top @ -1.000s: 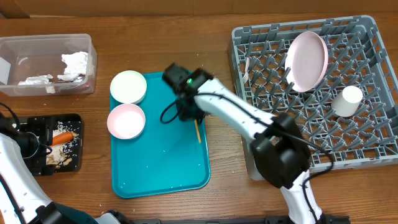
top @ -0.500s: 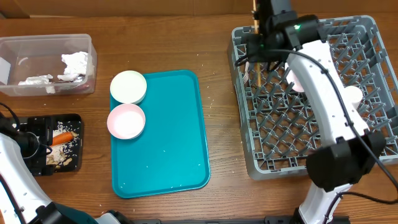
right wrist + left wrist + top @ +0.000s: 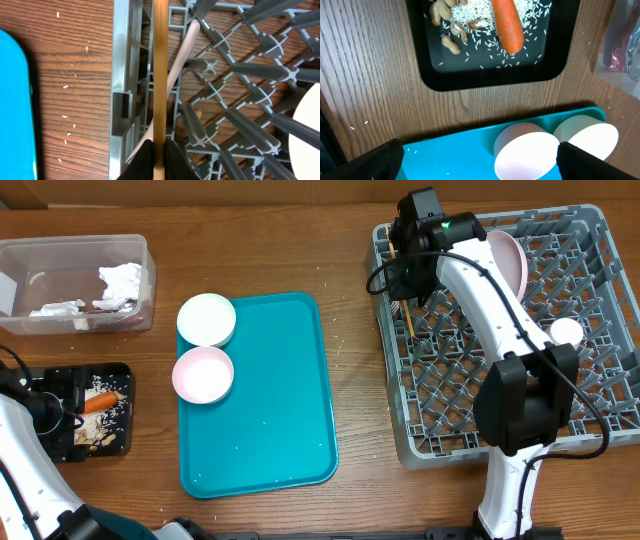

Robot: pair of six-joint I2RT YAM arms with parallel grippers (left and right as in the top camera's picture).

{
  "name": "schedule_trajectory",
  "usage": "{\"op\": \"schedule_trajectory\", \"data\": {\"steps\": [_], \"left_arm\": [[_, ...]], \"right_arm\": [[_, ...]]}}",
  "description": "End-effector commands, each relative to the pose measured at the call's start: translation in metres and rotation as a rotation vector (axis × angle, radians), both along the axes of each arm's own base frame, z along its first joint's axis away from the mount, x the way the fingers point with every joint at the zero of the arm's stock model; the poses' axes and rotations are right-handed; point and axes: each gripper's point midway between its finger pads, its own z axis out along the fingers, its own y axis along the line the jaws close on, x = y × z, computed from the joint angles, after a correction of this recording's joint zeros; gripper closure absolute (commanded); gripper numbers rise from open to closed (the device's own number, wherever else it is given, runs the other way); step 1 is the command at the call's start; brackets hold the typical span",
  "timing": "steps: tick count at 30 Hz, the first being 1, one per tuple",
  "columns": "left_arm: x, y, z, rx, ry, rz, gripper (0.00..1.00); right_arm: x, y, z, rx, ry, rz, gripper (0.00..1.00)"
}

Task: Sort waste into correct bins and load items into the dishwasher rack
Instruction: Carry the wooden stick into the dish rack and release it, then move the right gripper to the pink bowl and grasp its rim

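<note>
Right gripper [image 3: 159,160] closed tight on chopstick [image 3: 160,60], its lower end sticking out past the fingers, held over left edge of rack [image 3: 121,60], left gripper [image 3: 480,152] wide apart, empty, only fingertips visible, above tray [image 3: 450,155]

The overhead view is filled by a worktop [image 3: 350,300] of brown wood, with the grain run from the left edge to the right edge. A paler tan strip [image 3: 250,190] is seen along the far edge. A dark rail [image 3: 400,534] is seen along the near edge. Illumination is even, and only soft shadows are cast.
</note>
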Motion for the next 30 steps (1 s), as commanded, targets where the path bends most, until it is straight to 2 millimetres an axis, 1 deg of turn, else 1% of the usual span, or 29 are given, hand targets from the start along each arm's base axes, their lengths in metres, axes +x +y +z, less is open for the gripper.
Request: {"op": "schedule_trajectory", "data": {"steps": [1, 2, 3, 6, 7, 8, 9, 10, 12, 15, 18, 19, 20, 22, 24, 26, 30], "left_arm": [[-0.003, 0.001, -0.002, -0.001, 0.013, 0.022, 0.0], [-0.003, 0.001, -0.002, -0.001, 0.013, 0.022, 0.0], [-0.003, 0.001, -0.002, -0.001, 0.013, 0.022, 0.0], [-0.003, 0.001, -0.002, -0.001, 0.013, 0.022, 0.0], [-0.003, 0.001, -0.002, -0.001, 0.013, 0.022, 0.0], [-0.003, 0.001, -0.002, -0.001, 0.013, 0.022, 0.0], [-0.003, 0.001, -0.002, -0.001, 0.013, 0.022, 0.0], [-0.003, 0.001, -0.002, -0.001, 0.013, 0.022, 0.0], [-0.003, 0.001, -0.002, -0.001, 0.013, 0.022, 0.0], [-0.003, 0.001, -0.002, -0.001, 0.013, 0.022, 0.0], [-0.003, 0.001, -0.002, -0.001, 0.013, 0.022, 0.0], [-0.003, 0.001, -0.002, -0.001, 0.013, 0.022, 0.0], [-0.003, 0.001, -0.002, -0.001, 0.013, 0.022, 0.0], [-0.003, 0.001, -0.002, -0.001, 0.013, 0.022, 0.0], [-0.003, 0.001, -0.002, -0.001, 0.013, 0.022, 0.0], [-0.003, 0.001, -0.002, -0.001, 0.013, 0.022, 0.0], [-0.003, 0.001, -0.002, -0.001, 0.013, 0.022, 0.0]], "right_arm": [[0.0, 0.0, -0.003, 0.005, 0.006, 0.003, 0.89], [0.0, 0.0, -0.004, 0.005, 0.008, 0.003, 0.85], [-0.001, -0.001, -0.004, 0.004, 0.012, 0.003, 0.77], [-0.005, -0.002, -0.005, 0.0, 0.027, 0.003, 0.49], [-0.006, -0.002, -0.004, -0.002, 0.032, 0.003, 0.35], [-0.007, -0.002, -0.003, -0.002, 0.036, 0.002, 0.28], [-0.008, -0.002, -0.002, -0.002, 0.04, -0.004, 0.23], [-0.01, -0.003, 0.003, 0.003, 0.048, -0.03, 0.21], [-0.012, -0.003, 0.015, 0.012, 0.046, -0.063, 0.21], [-0.013, -0.001, 0.045, 0.038, 0.012, -0.111, 0.21], [-0.015, 0.007, 0.087, 0.076, -0.06, -0.133, 0.2], [-0.016, 0.01, 0.098, 0.089, -0.081, -0.14, 0.2], [-0.019, 0.016, 0.12, 0.116, -0.123, -0.146, 0.17], [-0.026, 0.027, 0.142, 0.156, -0.164, -0.129, 0.14], [-0.034, 0.041, 0.156, 0.207, -0.179, -0.093, 0.12], [-0.045, 0.061, 0.165, 0.27, -0.168, -0.042, 0.12], [-0.068, 0.103, 0.165, 0.376, -0.1, 0.064, 0.12]]}}
